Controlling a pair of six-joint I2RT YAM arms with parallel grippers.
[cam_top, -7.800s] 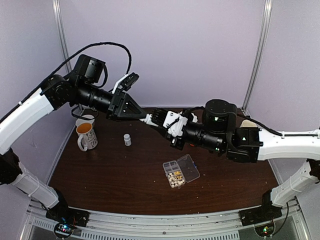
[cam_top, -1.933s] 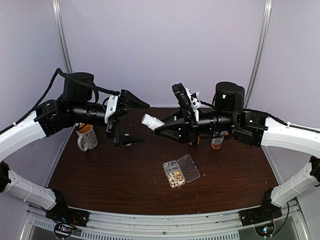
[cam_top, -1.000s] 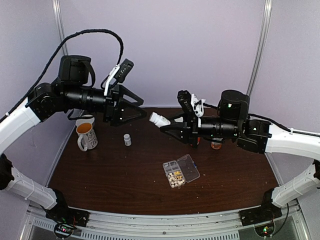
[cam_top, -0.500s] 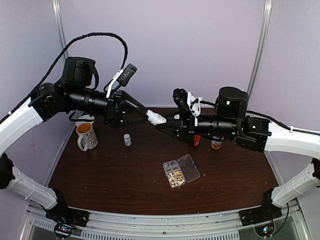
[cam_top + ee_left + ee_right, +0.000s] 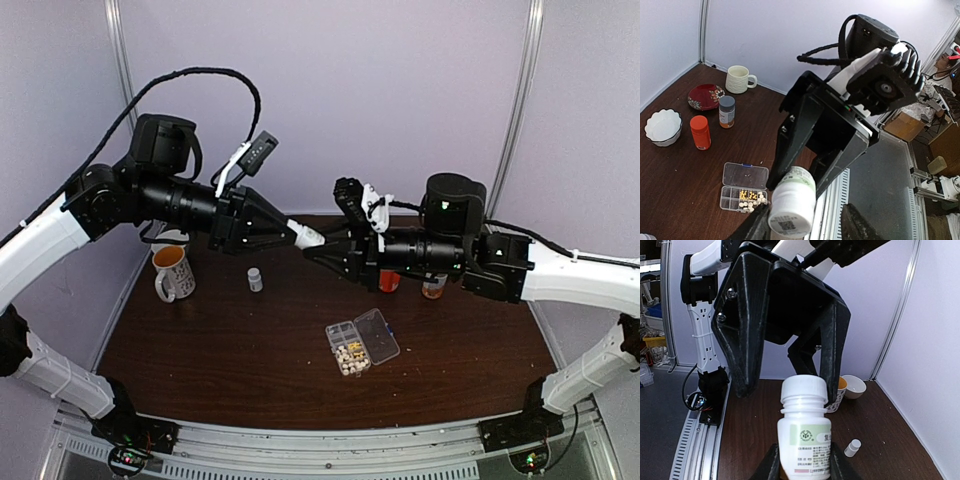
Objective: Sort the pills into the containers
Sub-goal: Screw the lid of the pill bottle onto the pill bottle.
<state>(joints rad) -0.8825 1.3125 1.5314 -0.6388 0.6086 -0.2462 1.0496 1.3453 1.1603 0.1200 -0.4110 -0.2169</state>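
The pills (image 5: 348, 354) lie in the clear organizer box (image 5: 335, 331), which rests a little right of the middle of the dark surface (image 5: 220, 350) with its hinged lid (image 5: 380, 336) folded open. Cream pills sit in several of its small cells (image 5: 726, 193) and a few yellow ones in a cell beside them (the left wrist view shows this best).

Above the far part of the surface the two arms meet tip to tip. The right claw (image 5: 314, 249) is clenched on the body of a white bottle (image 5: 308, 236), holding it in the air with its cap pointing left. The left claw (image 5: 291, 231) straddles that cap unclamped: one of its fingers (image 5: 832, 352) is close against it, the other stands off with a gap.

At the far left are a white bowl (image 5: 858, 384) and, nearer, a mug (image 5: 172, 270) that is orange inside. At the far right are a second white bowl (image 5: 662, 126), a red patterned plate (image 5: 706, 96), a cream mug (image 5: 740, 79), an orange bottle (image 5: 700, 132) and a grey-capped amber bottle (image 5: 726, 111). A tiny white bottle (image 5: 255, 279) stands upright just right of the orange-lined mug.

The held bottle's label (image 5: 806, 442) carries a round green emblem over lines of print too small to read.
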